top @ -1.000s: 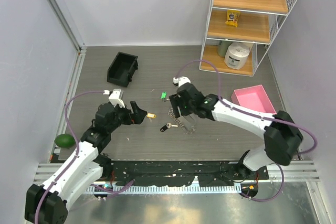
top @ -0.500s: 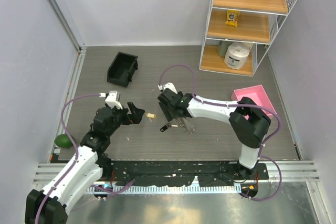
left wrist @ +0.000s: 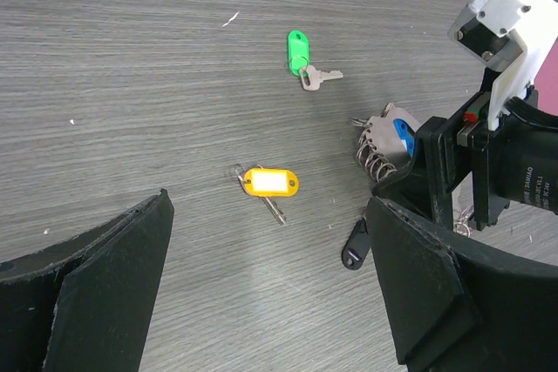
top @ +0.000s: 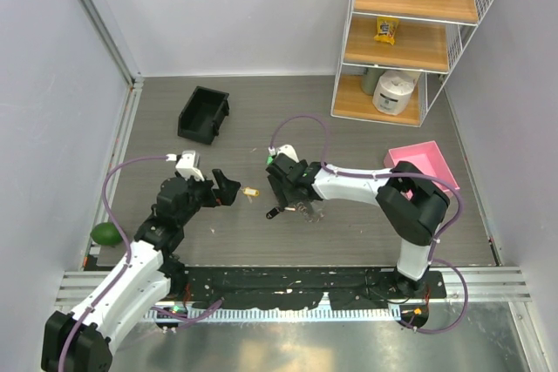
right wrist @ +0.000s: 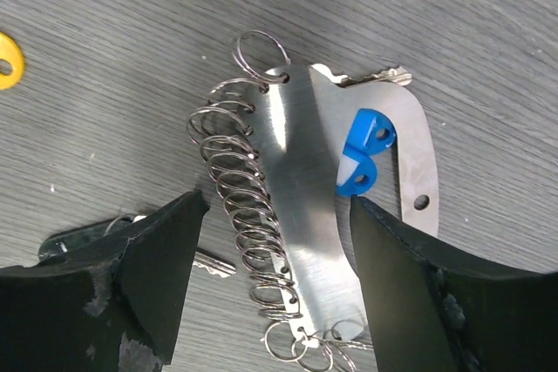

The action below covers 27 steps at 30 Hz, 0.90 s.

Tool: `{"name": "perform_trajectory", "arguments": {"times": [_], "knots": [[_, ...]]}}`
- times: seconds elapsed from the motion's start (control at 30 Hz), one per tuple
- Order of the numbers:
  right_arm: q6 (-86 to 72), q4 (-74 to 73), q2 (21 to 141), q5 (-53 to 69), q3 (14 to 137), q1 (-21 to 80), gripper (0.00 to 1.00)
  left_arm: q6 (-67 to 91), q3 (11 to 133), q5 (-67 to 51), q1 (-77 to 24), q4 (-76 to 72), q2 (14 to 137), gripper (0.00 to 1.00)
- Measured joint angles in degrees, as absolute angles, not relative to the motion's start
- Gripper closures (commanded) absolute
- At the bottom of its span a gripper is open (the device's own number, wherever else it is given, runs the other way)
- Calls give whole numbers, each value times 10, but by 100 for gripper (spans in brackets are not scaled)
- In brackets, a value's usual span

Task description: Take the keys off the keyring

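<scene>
The keyring (right wrist: 296,180), a shiny metal strip lined with wire rings, lies flat on the grey table (top: 349,128). A blue-headed key (right wrist: 362,152) rests against its right side. My right gripper (right wrist: 275,285) hovers open just above it, one finger on each side of the strip. Loose on the table are a yellow key (left wrist: 270,183), a green key (left wrist: 299,51) and a black key (left wrist: 354,245). My left gripper (left wrist: 270,302) is open and empty, near the yellow key (top: 251,191). The keyring (top: 302,207) shows partly under my right gripper (top: 295,200).
A black bin (top: 204,114) sits at the back left. A pink tray (top: 421,165) lies to the right, with a wire shelf unit (top: 410,32) behind it. A green ball (top: 107,233) rests at the left edge.
The right arm swung its wrist leftward and settled over the keyring, jaws spreading slightly. The left arm stayed still. The loose keys stayed put.
</scene>
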State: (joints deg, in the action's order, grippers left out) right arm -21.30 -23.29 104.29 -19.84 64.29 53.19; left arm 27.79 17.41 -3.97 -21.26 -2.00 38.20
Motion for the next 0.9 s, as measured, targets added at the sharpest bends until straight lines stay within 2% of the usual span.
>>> {"name": "perform_trajectory", "arguments": {"times": [0.4, 0.53, 0.57, 0.63, 0.77, 0.9], "knots": [[-232, -143, 1017, -118, 588, 490, 26, 278, 174, -34, -213, -21, 385, 0], [-233, -123, 1003, -103, 568, 478, 46, 278, 174, -34, -213, -21, 385, 0], [-233, -120, 1002, -100, 564, 477, 55, 278, 174, -34, -213, -21, 385, 0], [-234, -116, 1000, -95, 560, 474, 66, 278, 174, -34, -213, -21, 385, 1], [-241, -104, 990, -88, 552, 471, 74, 278, 174, -34, -213, -21, 385, 0], [-238, -102, 969, -89, 532, 472, 74, 277, 174, -32, -213, -23, 385, 0]]}}
